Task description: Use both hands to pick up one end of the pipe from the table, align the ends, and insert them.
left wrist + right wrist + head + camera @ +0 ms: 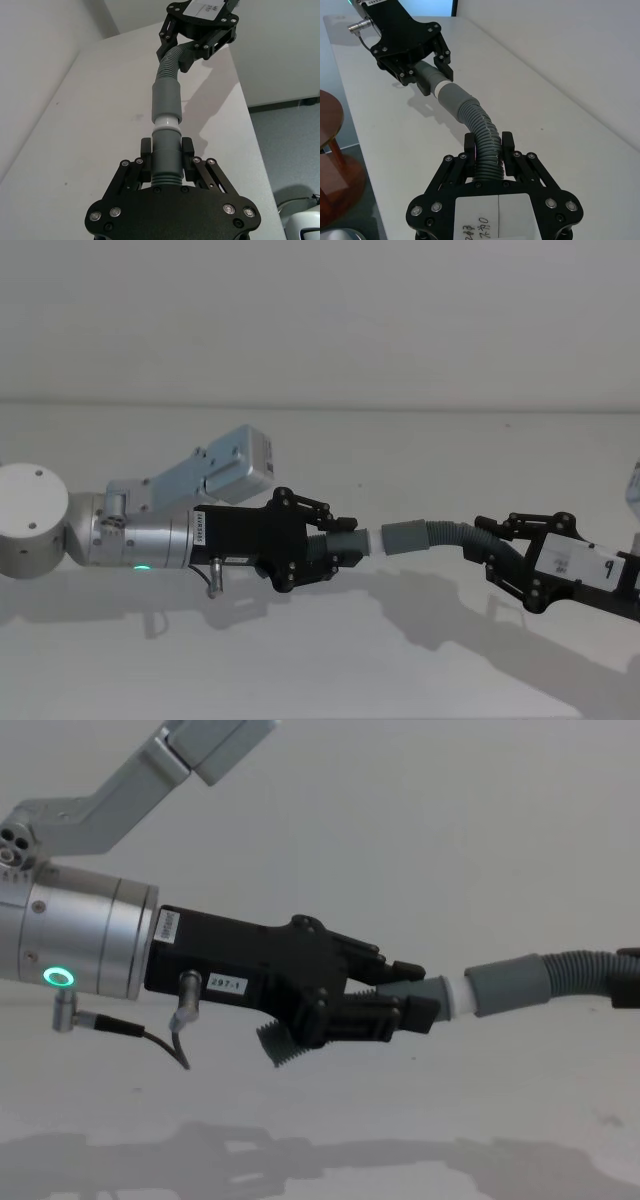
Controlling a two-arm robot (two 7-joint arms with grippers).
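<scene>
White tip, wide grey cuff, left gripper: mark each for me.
white tip (166,122), left wrist view, its exposed band.
wide grey cuff (405,537), head view, its smooth side.
left gripper (345,542), head view, between fingertips.

Left gripper (345,543) black, on silver wrist (140,535) with green ring light (58,977). Right gripper (497,542) black, white label (497,216) with dark handwriting. Pipe (482,134) dark grey, ribbed; wide cuff (165,99) smooth grey; narrow tip (166,122) white. Table (90,115) plain matte white. Small white sticker (226,983) on left gripper body.
</scene>
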